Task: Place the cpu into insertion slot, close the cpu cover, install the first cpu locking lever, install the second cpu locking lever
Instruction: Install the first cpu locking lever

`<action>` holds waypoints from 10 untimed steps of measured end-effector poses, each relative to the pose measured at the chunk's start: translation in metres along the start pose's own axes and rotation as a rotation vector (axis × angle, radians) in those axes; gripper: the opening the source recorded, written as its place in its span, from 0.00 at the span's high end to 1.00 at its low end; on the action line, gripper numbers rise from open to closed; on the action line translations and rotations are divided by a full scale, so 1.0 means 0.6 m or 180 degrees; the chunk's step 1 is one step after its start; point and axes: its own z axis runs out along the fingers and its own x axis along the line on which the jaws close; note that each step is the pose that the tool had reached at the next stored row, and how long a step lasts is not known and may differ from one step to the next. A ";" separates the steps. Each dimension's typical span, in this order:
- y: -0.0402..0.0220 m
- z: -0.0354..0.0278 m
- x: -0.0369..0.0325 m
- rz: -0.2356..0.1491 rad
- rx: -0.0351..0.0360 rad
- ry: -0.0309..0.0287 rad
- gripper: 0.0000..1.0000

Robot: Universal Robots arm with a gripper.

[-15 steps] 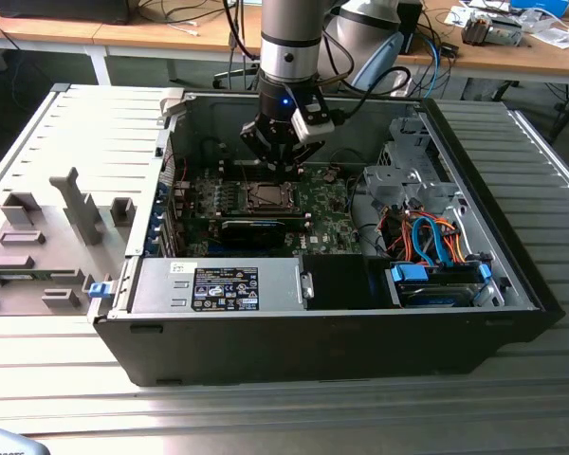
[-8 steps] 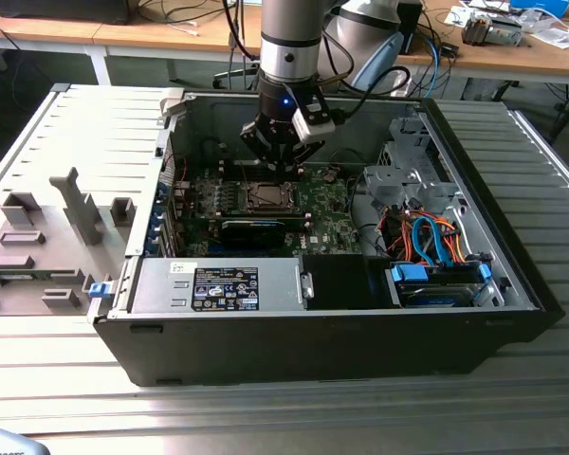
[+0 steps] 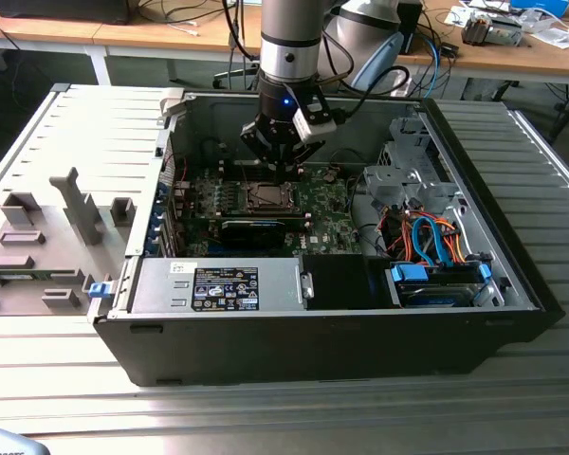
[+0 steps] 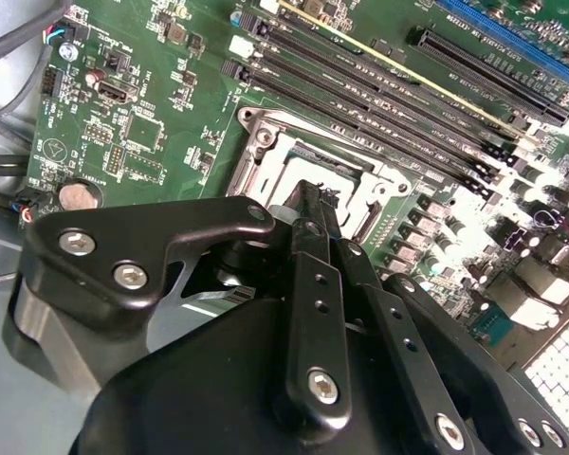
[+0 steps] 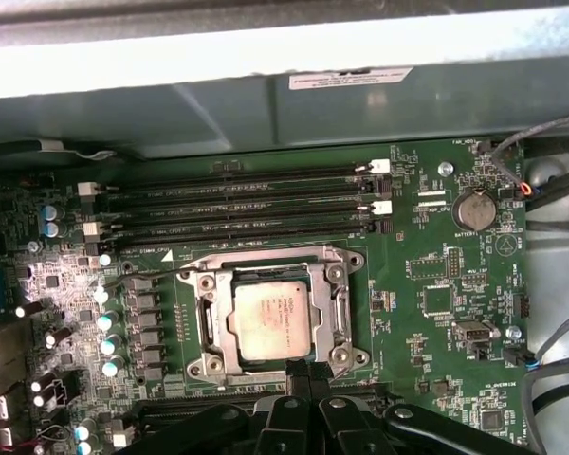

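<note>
Jaws closed, fingers pressed together with nothing between them; the gripper [image 3: 283,176] hangs tip-down inside the open computer case [image 3: 313,346], just above the motherboard [image 5: 427,322]. In the first wrist view the gripper [image 5: 302,372] tips sit right at one edge of the cpu socket [image 5: 334,275]; whether they touch the board can't be told. The cpu [image 5: 273,320], silvery-grey top up, lies flat in the socket, near the middle of the motherboard. A metal cover frame [image 5: 226,284] lies flat around the cpu, its top showing through the window. Cannot tell if the thin locking levers along the socket sides are latched. In the second wrist view the gripper [image 4: 308,210] tips point at the socket [image 4: 294,152]. Four long memory slots [image 5: 237,204] run parallel beside the socket, between it and the case wall. A coin cell battery [image 5: 472,210] sits near a motherboard corner. A row of small capacitors [image 5: 106,322] stands on the socket's other side. In the exterior view the cpu [image 3: 266,197] shows right under the gripper, the power supply [image 3: 218,284] lies along the near case edge, and the drive bay with orange and blue cables [image 3: 436,242] is at the exterior view's right. Grey holders stand at the exterior view's left of the case.
</note>
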 end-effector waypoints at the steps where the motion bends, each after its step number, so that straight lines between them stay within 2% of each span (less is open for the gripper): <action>1: 0.000 0.000 0.000 -0.0006 0.0000 -0.0001 0.89; 10: 0.000 0.000 0.000 -0.0068 0.0000 -0.0006 0.89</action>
